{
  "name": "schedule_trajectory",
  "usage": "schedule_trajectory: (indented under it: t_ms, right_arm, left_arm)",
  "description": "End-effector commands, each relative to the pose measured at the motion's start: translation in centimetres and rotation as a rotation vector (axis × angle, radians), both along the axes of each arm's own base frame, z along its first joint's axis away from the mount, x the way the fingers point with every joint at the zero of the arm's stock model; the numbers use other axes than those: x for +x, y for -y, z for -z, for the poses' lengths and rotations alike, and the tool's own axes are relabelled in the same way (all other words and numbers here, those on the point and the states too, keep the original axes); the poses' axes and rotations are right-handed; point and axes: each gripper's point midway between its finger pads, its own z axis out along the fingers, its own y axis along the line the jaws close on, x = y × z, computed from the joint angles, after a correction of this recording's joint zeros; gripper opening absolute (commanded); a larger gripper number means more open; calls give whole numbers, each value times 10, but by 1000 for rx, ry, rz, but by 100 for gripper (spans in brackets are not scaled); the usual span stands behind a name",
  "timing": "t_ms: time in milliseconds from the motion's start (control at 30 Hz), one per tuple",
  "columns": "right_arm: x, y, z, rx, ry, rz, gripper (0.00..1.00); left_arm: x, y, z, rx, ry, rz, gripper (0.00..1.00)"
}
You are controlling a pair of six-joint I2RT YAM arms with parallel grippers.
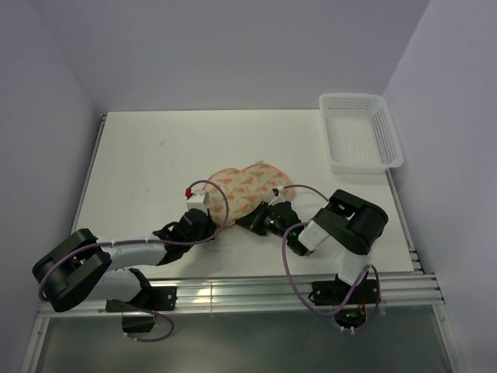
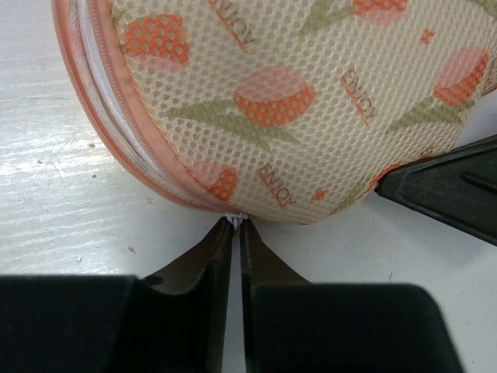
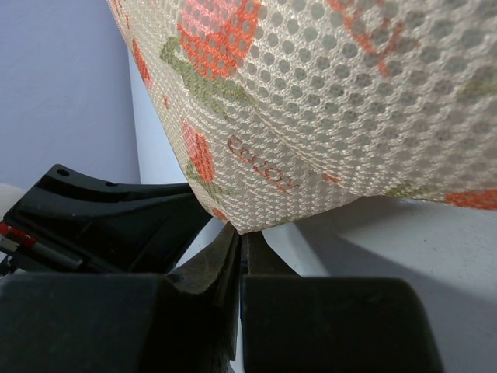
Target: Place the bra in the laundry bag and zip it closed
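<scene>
Laundry bag [image 1: 247, 186] lies folded over mid-bench [image 1: 140, 155]; the bra is unseen, presumably inside. The left gripper [image 2: 235, 233] is closing on a white tab [image 2: 235, 221] at the rim, and the right gripper [image 3: 242, 237] is pinched tight on the edge close by. Such thin holds could slip, or the zip jam, under uneven pull.

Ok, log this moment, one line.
laundry bag: folded shut | bra: not seen | left gripper: closing on rim | right gripper: shut on rim

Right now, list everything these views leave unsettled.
Bra: in no view; the laundry bag would hide it.
Zip, full run: too small from above, cut off by the frame edge in left wrist.
White bit in the left pincer: too small to name, left wrist.
Right pincer, its hold: blurred, right wrist.
</scene>
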Motion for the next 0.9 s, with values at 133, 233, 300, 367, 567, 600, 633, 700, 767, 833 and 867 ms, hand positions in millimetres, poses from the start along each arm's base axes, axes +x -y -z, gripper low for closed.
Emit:
schedule_trajectory:
  t_ms: [133, 233, 300, 367, 567, 600, 633, 700, 767, 833, 867]
  right_arm:
    - [2, 0, -14, 49, 45, -1, 0]
    - [1, 1, -12, 45, 40, 2, 0]
    - [1, 4, -10, 38, 39, 5, 0]
    - [-1, 8, -7, 28, 37, -2, 0]
    - [-5, 26, 7, -20, 20, -49, 0]
    - [-7, 27, 10, -31, 17, -64, 0]
    - [-11, 29, 13, -45, 0, -83, 0]
    - [-15, 29, 18, -78, 4, -117, 0]
    - [-19, 33, 23, -128, 4, -141, 0]
    - [-17, 33, 20, -158, 22, -155, 0]
    - [-20, 39, 28, -213, 13, -167, 0]
  left_arm:
    - [7, 9, -16, -41, 50, 10, 2]
    - [6, 7, -18, -38, 54, 8, 0]
    - [6, 2, -18, -25, 55, -7, 0]
    - [5, -1, -16, -12, 49, -18, 0]
    - [4, -7, -10, 2, 16, -63, 0]
    - [5, -7, -9, 5, 13, -67, 0]
    - [5, -8, -9, 7, 13, -66, 0]
    - [6, -8, -9, 7, 16, -72, 0]
    - [6, -8, -10, 7, 19, -77, 0]
    - [7, -9, -12, 5, 23, -83, 0]
    - [7, -9, -12, 3, 22, -84, 0]
